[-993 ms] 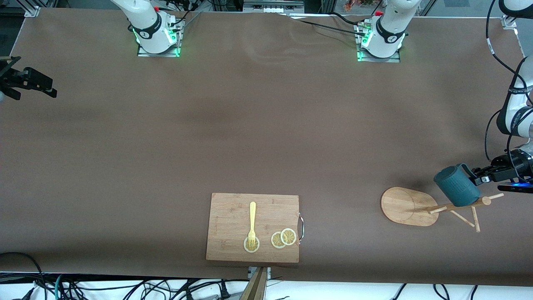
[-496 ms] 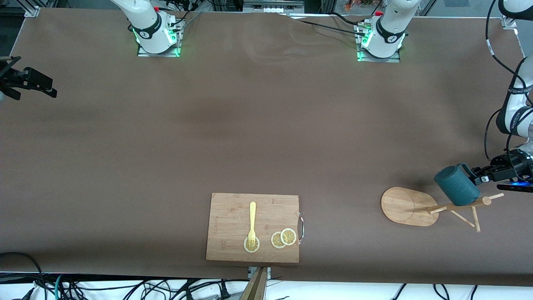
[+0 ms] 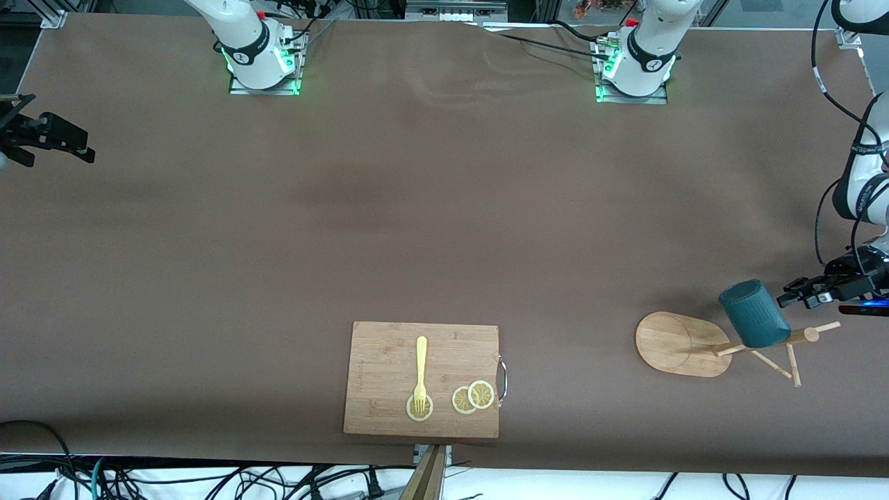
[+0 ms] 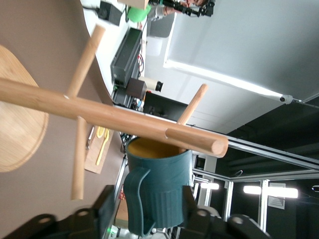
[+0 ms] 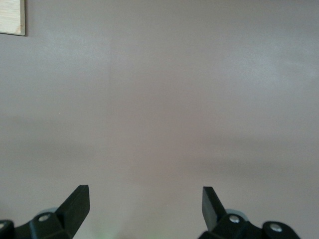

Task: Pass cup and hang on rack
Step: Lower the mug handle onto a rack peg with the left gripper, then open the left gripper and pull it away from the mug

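The dark teal cup [image 3: 753, 316] hangs on an upper peg of the light wooden rack [image 3: 670, 344], near the left arm's end of the table. In the left wrist view the peg runs into the cup's [image 4: 159, 191] tan mouth beside the rack pole [image 4: 99, 112]. My left gripper [image 3: 799, 300] is open just beside the cup, and the cup's handle shows between its spread fingers [image 4: 107, 199] without being pinched. My right gripper [image 3: 87, 151] waits open over bare table at the right arm's end, nothing between its fingers [image 5: 79, 199].
A bamboo cutting board [image 3: 389, 354] lies near the table's front edge, carrying a yellow fork [image 3: 420, 368] and three lemon slices [image 3: 472, 397]. Its corner [image 5: 11, 17] shows in the right wrist view. Brown table stretches between the board and the rack.
The left gripper has opened, let go of the cup's handle and drawn back a little toward the left arm's end. The cup has settled on the peg.
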Controlling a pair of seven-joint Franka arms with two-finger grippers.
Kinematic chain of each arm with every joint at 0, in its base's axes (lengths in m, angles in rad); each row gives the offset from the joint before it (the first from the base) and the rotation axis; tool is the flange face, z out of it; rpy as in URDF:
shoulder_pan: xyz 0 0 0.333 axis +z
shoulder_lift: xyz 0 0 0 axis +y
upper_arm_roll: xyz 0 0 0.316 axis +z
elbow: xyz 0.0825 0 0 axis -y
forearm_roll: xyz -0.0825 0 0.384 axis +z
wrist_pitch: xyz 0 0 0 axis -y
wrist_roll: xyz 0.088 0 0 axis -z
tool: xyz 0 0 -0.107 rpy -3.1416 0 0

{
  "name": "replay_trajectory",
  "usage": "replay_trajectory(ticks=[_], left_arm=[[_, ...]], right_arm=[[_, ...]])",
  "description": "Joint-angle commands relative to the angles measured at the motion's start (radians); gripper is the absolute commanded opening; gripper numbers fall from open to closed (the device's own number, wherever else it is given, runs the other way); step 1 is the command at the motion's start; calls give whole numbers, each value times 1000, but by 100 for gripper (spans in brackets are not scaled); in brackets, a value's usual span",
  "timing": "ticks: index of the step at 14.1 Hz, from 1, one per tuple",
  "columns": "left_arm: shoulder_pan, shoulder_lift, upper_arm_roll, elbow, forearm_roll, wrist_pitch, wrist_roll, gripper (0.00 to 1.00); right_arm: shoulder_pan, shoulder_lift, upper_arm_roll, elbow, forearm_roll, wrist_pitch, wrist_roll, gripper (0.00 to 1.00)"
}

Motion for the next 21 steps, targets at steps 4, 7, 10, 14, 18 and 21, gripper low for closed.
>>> replay_trajectory(ticks=[4,7,10,14,18,21], left_arm=[[-2,-21,26,148,266,-47,7,100],[6,-100,29,216,414,-126,-25,100],[10,-220,24,277,524,-252,-213,100],[-22,-406,12,280,656,-297,-317,100],[-199,-607,9,247,906,-308,-465,100],[-330,-670,9,211,978,-308,-689,100]], right_arm=[[4,8,-2,25,-14,-21,-2,100],[4,8,-2,25,-14,-21,-2,100],[3,8,-4,24,-14,-21,-2,100],[1,8,-7,24,-12,-23,-4,100],[3,8,-7,24,-12,-23,-4,100],[3,8,-7,24,-12,-23,-4,100]])
